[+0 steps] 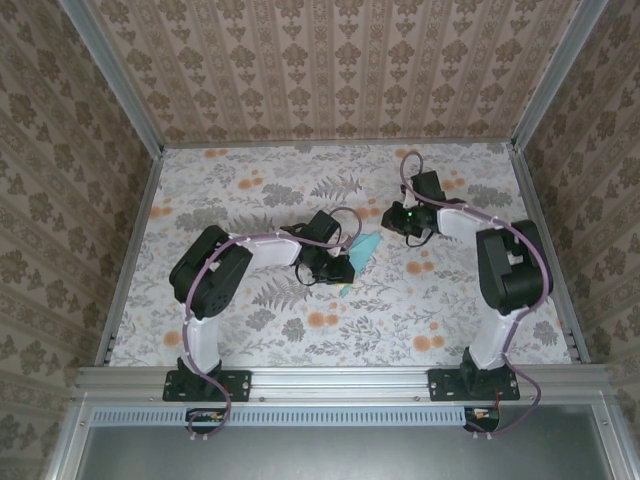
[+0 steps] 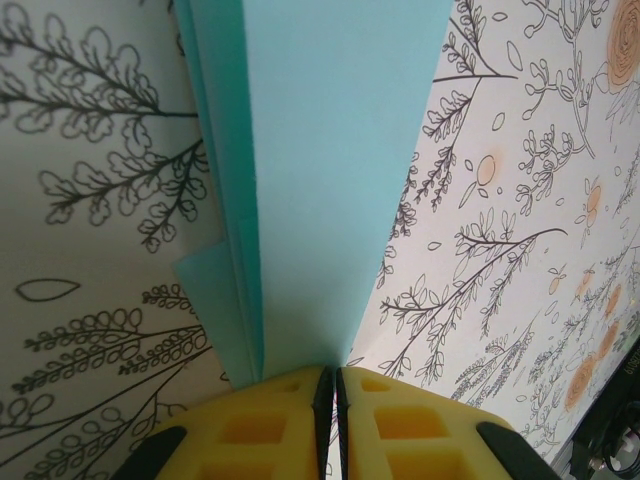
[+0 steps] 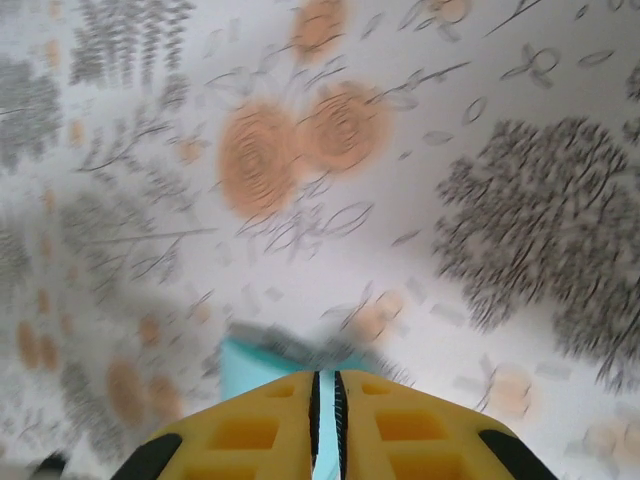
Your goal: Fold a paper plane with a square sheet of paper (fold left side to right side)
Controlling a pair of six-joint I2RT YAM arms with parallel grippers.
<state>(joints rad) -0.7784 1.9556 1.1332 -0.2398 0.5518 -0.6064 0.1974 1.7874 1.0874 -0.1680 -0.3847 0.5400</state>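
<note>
The left gripper [image 2: 332, 370] pinches the near end of the folded turquoise paper [image 2: 340, 150], which lies at the middle of the table [image 1: 250, 335]. The right gripper [image 3: 325, 376], fingers nearly pressed together, hovers just off the paper's far right corner.

The folded paper [image 1: 364, 247] lies mid-tabletop [image 1: 250, 330], with the left end effector [image 1: 343, 268] at its near end and the right end effector [image 1: 398, 222] just behind it to the right.

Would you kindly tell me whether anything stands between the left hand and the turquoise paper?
Nothing visible does: the left hand meets the near end of the turquoise paper, with flowered tablecloth on either side.
</note>
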